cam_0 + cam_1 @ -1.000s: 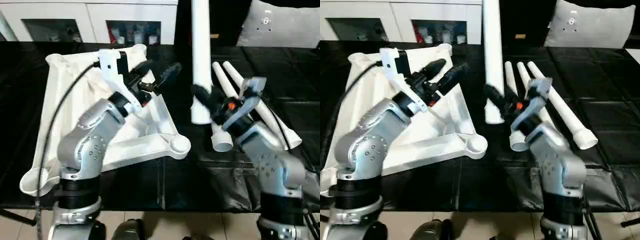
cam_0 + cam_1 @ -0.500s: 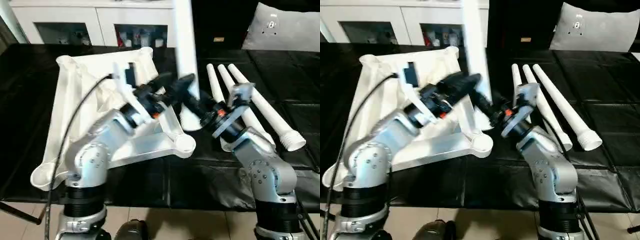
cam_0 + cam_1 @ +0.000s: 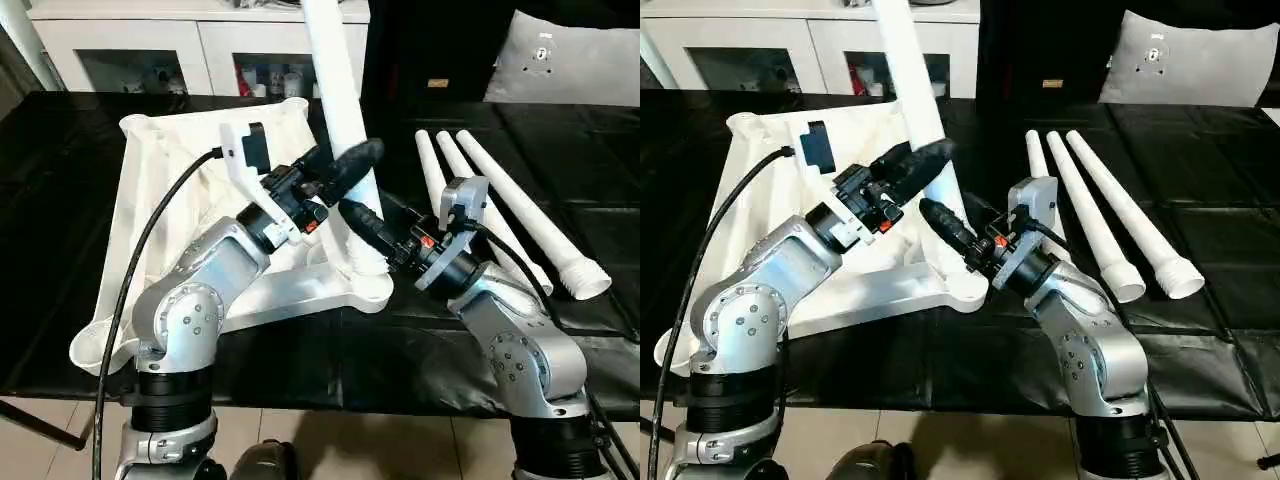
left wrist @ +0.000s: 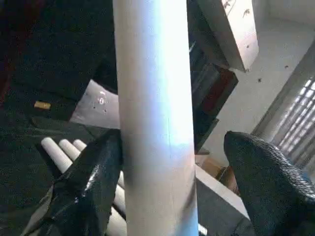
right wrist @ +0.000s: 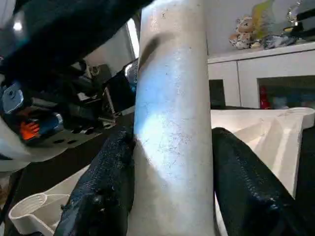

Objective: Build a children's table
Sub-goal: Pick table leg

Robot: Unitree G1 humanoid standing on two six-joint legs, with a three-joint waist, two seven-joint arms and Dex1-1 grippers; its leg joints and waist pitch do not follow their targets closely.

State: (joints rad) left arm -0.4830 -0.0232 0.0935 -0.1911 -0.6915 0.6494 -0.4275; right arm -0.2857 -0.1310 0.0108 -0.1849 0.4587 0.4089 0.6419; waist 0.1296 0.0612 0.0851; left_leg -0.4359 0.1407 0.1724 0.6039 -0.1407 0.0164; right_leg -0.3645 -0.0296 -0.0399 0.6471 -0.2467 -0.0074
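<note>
The right gripper point(image 3: 362, 222), just right of centre in the left eye view, is clamped on the lower part of an upright white leg point(image 3: 338, 100); in the right wrist view its two black fingers point(image 5: 106, 189) press both sides of the tube. The left gripper point(image 3: 345, 160), a little higher and to the left, is set around the same leg with its fingers parted: in the left wrist view one finger point(image 4: 93, 182) lies against the tube while the other stands apart from it. The leg leans slightly toward the upper left and runs out of the top edge of the frame; its foot is held in the air, in front of the near right corner socket point(image 3: 372, 287) of the upturned white table top point(image 3: 160, 190) as seen in the left eye view. The table top lies ribbed side up across the left half of the frame on a black table point(image 3: 300, 360), one corner reaching the table's front edge at the lower left. Three loose legs point(image 3: 520, 215) lie side by side at the right, near the right arm. Bare black surface stretches along the bottom centre and the far right. A white cabinet point(image 3: 130, 50) stands along the top left, and a grey pillow point(image 3: 570, 55) sits at the top right.
</note>
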